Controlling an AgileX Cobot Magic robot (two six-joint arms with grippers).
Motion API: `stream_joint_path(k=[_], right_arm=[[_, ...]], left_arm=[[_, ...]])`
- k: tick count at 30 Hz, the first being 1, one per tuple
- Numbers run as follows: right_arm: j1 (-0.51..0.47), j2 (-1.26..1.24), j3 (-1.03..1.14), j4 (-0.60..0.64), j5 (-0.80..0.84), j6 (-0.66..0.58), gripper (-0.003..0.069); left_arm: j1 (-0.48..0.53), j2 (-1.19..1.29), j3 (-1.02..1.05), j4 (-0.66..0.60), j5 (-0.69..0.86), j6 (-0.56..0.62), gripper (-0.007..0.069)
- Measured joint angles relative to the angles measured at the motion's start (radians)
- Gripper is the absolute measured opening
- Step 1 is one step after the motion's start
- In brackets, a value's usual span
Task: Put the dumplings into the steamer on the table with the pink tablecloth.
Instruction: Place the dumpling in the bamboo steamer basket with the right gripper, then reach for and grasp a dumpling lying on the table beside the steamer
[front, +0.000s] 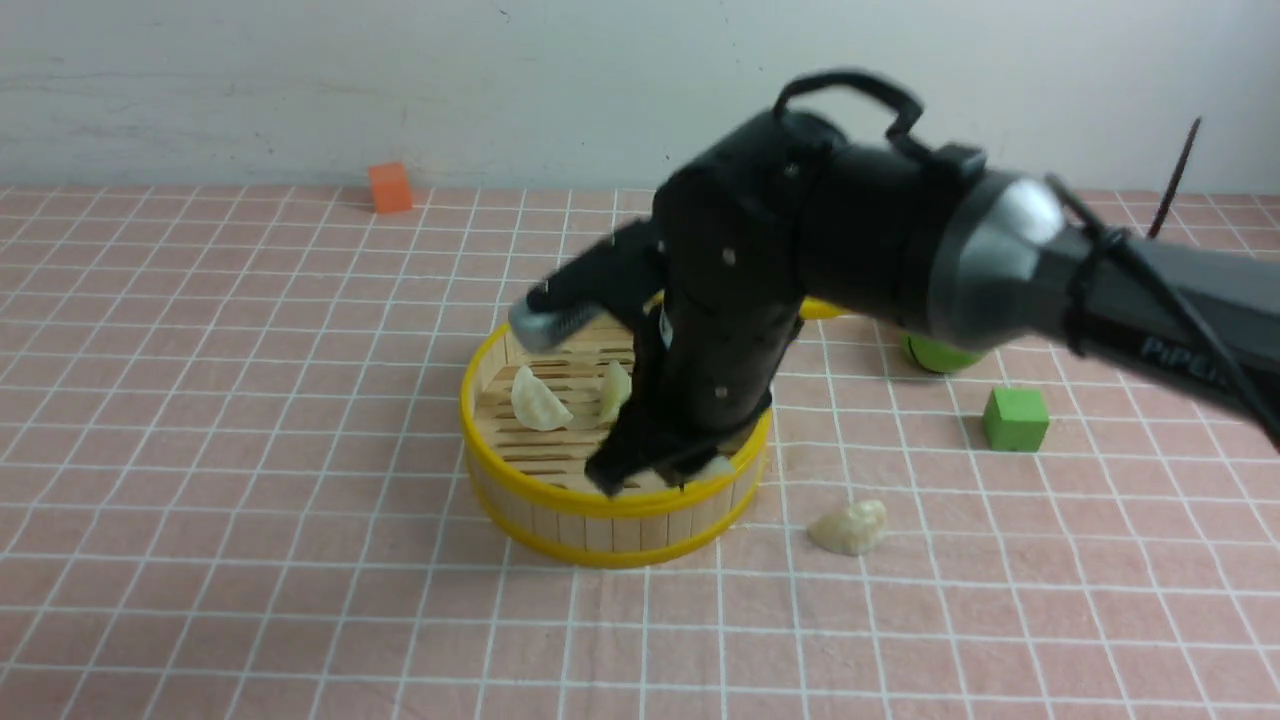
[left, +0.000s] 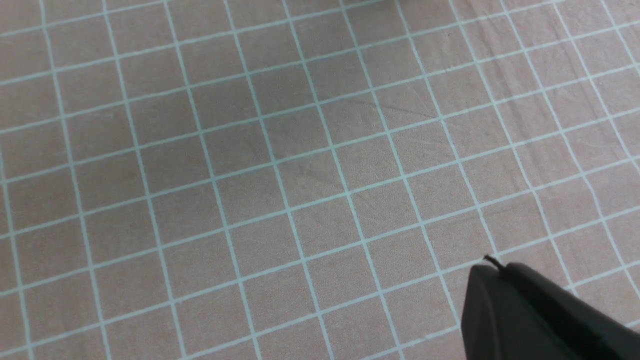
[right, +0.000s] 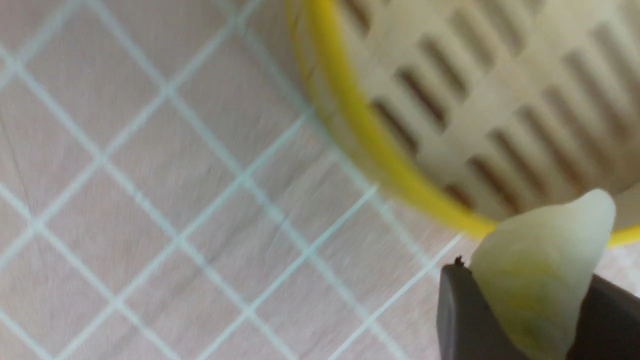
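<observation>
— Over the steamer's (front: 560, 505) near rim, towards its right side, what has the right gripper (front: 645, 475) got?

— One dumpling (right: 540, 270). From the wrist camera you can see it wedged between the two dark fingers (right: 457, 315). Both press against it, and its pale tip pokes out past them. It hangs right above the yellow rim, with the slatted floor on one side and the cloth (right: 125, 175) on the other.

— So it isn't lying in the steamer?

— No, it's up in the grip, at the edge.

— How many dumplings do you count?

— Four. That one makes the first. Two lie on the slats inside, to the left of the gripper: a flat dumpling (front: 540, 400) and, just beside it, a tilted dumpling (front: 613, 390). A loose dumpling (front: 850, 527) sits on the cloth near the steamer's right side, apart from it.

— And the steamer?

— One in the middle of the table, and another mostly hidden behind the arm.

— Anything else around?

— Two cubes. The green cube (front: 1015, 418) is right of the steamer, beyond the loose dumpling. The orange cube (front: 390, 187) is far back by the wall. A round green thing (front: 935, 352) is half hidden behind the arm.

— What about the left gripper (left: 495, 280)?

— Its jaws are together with nothing in them, above the cloth.
</observation>
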Motion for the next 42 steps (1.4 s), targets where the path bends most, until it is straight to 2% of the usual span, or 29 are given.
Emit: stream_joint_path(k=[2,9,19,21,24,27,28,29,31,34,39,42], right_arm=[[-0.036,0.031,-0.098,0.004,0.001,-0.001,0.0211],[-0.136,0.210,-0.236,0.012,-0.029,-0.001,0.0211],[-0.168,0.354,-0.276,0.063,-0.135,0.000,0.0223],[-0.168,0.356,-0.277,0.063,-0.137,0.000,0.0255],[-0.168,0.356,-0.293,0.062,-0.123,0.009,0.0375],[-0.168,0.350,-0.339,0.064,-0.019,0.014,0.0516],[-0.168,0.348,-0.348,0.065,-0.019,0.014,0.0516],[-0.168,0.336,-0.376,0.071,0.067,0.008,0.0569],[-0.168,0.299,-0.424,0.087,0.142,-0.029,0.0616],[-0.166,0.222,-0.439,0.096,0.164,-0.084,0.0617],[-0.166,0.087,-0.363,0.096,0.171,-0.126,0.0558],[-0.176,-0.038,-0.175,0.082,0.177,-0.210,0.0503]], left_arm=[[0.000,0.000,0.000,0.003,0.000,0.000,-0.0014],[0.000,0.000,0.000,0.003,0.000,0.000,-0.0014],[0.000,0.000,0.000,0.003,0.000,0.000,-0.0014],[0.000,0.000,0.000,0.003,0.000,0.000,-0.0014],[0.000,0.000,0.000,0.003,0.000,0.000,-0.0014],[0.000,0.000,0.000,0.003,0.001,0.000,-0.0014],[0.000,0.000,0.000,0.003,0.001,0.000,-0.0014],[0.000,0.000,0.000,0.003,0.001,0.000,-0.0014],[0.000,0.000,0.000,0.003,0.001,0.000,-0.0014],[0.000,0.000,0.001,0.003,0.000,0.000,-0.0014],[0.000,0.000,0.001,0.003,0.000,0.000,-0.0014],[0.000,0.000,0.001,0.003,0.000,0.000,-0.0014]])
